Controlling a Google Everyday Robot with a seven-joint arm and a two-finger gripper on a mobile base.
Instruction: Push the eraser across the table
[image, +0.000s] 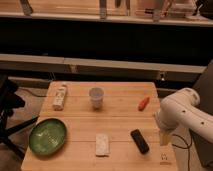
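Observation:
The eraser is a small flat black oblong block lying at a slant on the front right part of the light wooden table. My gripper hangs from the white arm just right of the eraser, near the table's right edge, a small gap away from it. It holds nothing that I can see.
A whitish speckled block lies left of the eraser. A green plate sits at the front left. A white bottle lies at the back left, a clear cup at the back middle, an orange object at the back right.

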